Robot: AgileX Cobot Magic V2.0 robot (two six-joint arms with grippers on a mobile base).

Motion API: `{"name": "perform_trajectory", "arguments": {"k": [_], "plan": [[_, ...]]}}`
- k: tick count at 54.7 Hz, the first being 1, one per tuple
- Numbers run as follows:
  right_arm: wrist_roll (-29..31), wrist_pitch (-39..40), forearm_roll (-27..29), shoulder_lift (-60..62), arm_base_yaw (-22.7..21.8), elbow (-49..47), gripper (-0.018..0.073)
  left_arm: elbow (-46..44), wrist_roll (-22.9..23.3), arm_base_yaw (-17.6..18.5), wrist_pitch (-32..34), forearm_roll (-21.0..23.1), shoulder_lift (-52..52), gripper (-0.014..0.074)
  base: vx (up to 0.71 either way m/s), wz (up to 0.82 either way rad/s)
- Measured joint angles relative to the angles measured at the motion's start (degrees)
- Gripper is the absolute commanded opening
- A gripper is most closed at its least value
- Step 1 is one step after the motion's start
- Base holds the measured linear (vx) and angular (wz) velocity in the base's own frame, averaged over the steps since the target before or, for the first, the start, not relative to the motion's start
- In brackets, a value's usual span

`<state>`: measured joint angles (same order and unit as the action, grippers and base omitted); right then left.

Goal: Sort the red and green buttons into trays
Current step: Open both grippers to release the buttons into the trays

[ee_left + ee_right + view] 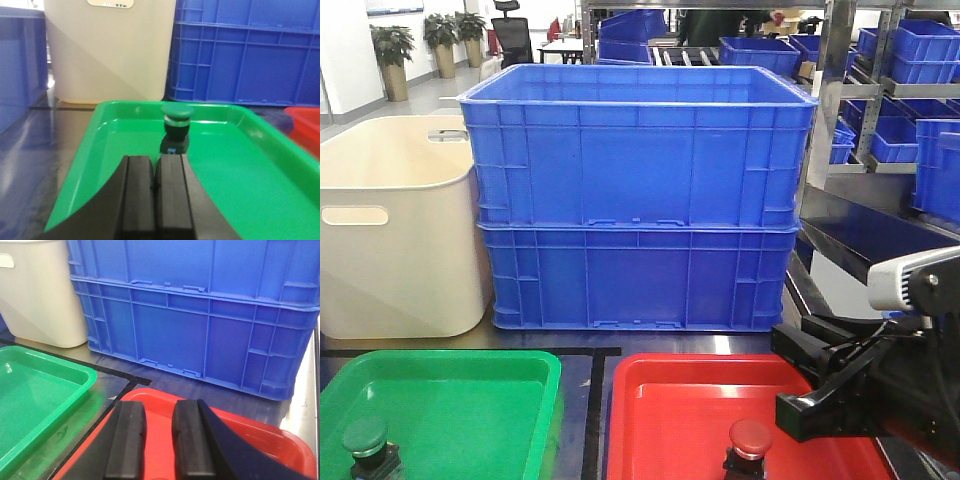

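The green button (365,445) stands upright in the green tray (470,380). In the left wrist view the green button (176,125) is just beyond my left gripper (156,165), which is shut with nothing between its fingers, low over the green tray (240,170). The red button (750,446) stands in the red tray (670,400). My right gripper (807,412) hangs just right of it. In the right wrist view that gripper (158,412) is open over the red tray (260,435) with nothing in it; the red button is out of that view.
Two stacked blue crates (638,200) stand right behind the trays, with a cream bin (395,230) to their left. A shelf rack with more blue crates (910,100) fills the right side. Black tape lines (594,410) run between the trays.
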<state>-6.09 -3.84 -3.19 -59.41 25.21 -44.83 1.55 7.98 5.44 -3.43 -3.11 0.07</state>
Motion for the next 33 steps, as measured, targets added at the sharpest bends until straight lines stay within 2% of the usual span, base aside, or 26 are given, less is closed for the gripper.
{"name": "perform_trajectory", "arguments": {"k": [8,33], "plan": [[0.0,0.05,0.0,0.04,0.0,0.0,0.0232,0.0,-0.09,-0.12,-2.31,0.1,-0.68,-0.0007,0.0,0.0],[0.0,-0.19,0.0,0.04,0.0,0.0,0.0232,0.0,-0.09,-0.12,-2.82,0.16,-0.68,-0.0006,0.0,0.0]]}}
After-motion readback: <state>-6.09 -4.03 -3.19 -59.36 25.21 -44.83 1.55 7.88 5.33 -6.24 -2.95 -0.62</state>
